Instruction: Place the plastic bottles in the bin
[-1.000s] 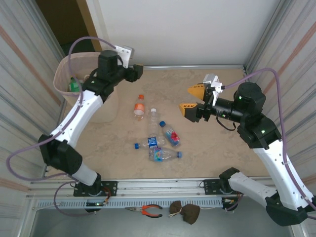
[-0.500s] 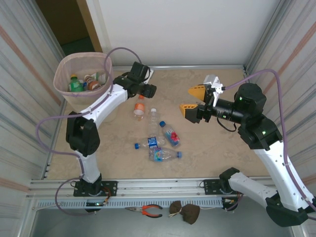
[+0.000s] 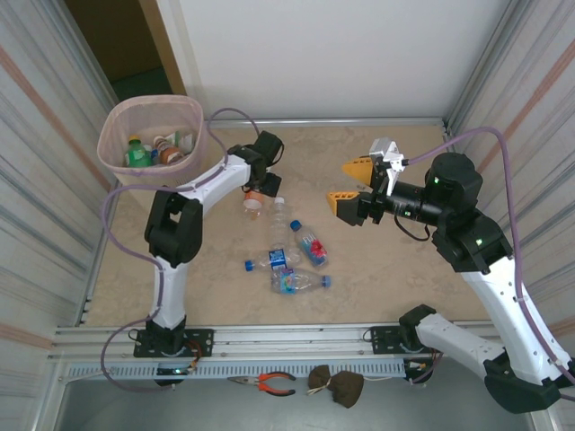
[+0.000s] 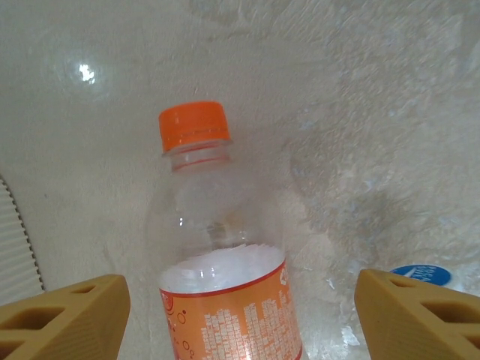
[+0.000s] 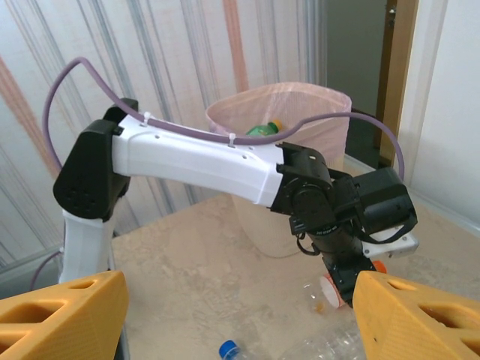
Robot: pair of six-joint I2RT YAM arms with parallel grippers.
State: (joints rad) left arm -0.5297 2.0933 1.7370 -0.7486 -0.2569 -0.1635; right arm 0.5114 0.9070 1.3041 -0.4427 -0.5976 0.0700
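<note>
An orange-capped bottle (image 4: 217, 247) with an orange label lies on the table, and my left gripper (image 4: 240, 322) is open with one yellow finger (image 4: 67, 319) on each side of it, clear of its sides. From above, that gripper (image 3: 255, 186) hangs over the same bottle (image 3: 253, 201). Several more plastic bottles (image 3: 289, 256) lie in a loose cluster mid-table. The pink-lined bin (image 3: 148, 115) at the back left holds several bottles. My right gripper (image 3: 349, 183) hovers open and empty, right of the cluster; its wrist view shows the bin (image 5: 277, 112).
My left arm (image 5: 202, 161) stretches across the right wrist view between that gripper and the bin. Corrugated walls close in both sides. Pliers (image 3: 267, 383) lie on the frame in front of the table. Bare tabletop stretches along the back wall.
My left arm swung from over the bin, right and down to the orange-capped bottle, and its jaws opened wider. The right arm stayed put.
</note>
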